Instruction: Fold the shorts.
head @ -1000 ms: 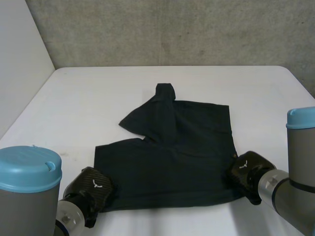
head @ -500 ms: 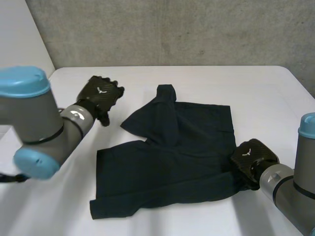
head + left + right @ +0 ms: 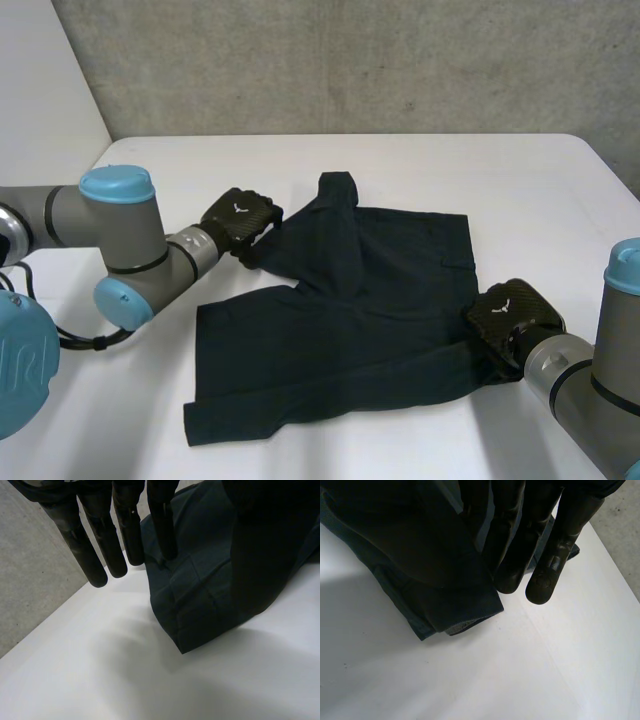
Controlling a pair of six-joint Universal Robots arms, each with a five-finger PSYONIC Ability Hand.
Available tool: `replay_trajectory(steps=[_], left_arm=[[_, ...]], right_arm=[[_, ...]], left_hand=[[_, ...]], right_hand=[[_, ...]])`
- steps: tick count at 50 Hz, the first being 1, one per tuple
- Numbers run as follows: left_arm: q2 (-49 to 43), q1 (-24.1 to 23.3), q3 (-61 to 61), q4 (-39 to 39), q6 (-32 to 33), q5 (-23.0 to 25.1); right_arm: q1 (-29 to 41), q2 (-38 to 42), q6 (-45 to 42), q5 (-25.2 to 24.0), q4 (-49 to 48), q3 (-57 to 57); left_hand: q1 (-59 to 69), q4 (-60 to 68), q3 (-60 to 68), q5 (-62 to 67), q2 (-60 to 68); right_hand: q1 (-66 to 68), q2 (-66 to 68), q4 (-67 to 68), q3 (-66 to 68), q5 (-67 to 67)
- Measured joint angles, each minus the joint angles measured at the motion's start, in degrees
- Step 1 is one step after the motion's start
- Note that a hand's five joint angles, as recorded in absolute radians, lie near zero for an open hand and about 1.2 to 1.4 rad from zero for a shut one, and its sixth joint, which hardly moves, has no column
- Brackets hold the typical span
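Observation:
Dark shorts (image 3: 370, 310) lie spread and rumpled on the white table (image 3: 450, 170), one leg folded over toward the far side. My left hand (image 3: 240, 218) is at the far-left corner of the shorts. In the left wrist view its fingers (image 3: 125, 535) are straight, with one tip touching the cloth (image 3: 200, 595) and the thumb apart over it. My right hand (image 3: 510, 312) is at the shorts' near-right edge. In the right wrist view the hem (image 3: 445, 610) is bunched and pinched against its fingers (image 3: 555, 565).
A grey concrete wall (image 3: 350, 60) rises behind the table's far edge. A white wall (image 3: 40, 150) stands to the left. The near-left corner of the shorts (image 3: 205, 425) lies loose on the table.
My left hand let go of the near-left corner, swung up and across, and now rests at the far-left corner of the shorts. The right hand kept its hold and place.

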Motion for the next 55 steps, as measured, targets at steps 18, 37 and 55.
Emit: replay_trajectory(steps=[18, 37, 55], left_arm=[[-4.07, -0.79, 4.24, -2.85, 0.57, 0.02], [-2.63, -2.45, 4.23, -7.3, 8.58, -16.38], [4.91, -4.6, -7.1, -5.42, 11.92, -26.0]], right_arm=[[-0.07, 0.02, -0.02, -0.03, -0.25, 0.18], [0.08, -0.07, -0.02, -0.04, -0.3, -0.18], [0.4, 0.09, -0.02, -0.13, -0.36, -0.04]], left_hand=[[22.54, 21.4, 21.49, 21.05, 21.89], [32.26, 37.03, 36.44, 34.21, 36.92], [32.26, 37.03, 36.44, 34.21, 36.92]], right_hand=[[0.0, 0.0, 0.0, 0.0, 0.0], [0.0, 0.0, 0.0, 0.0, 0.0], [0.0, 0.0, 0.0, 0.0, 0.0]])
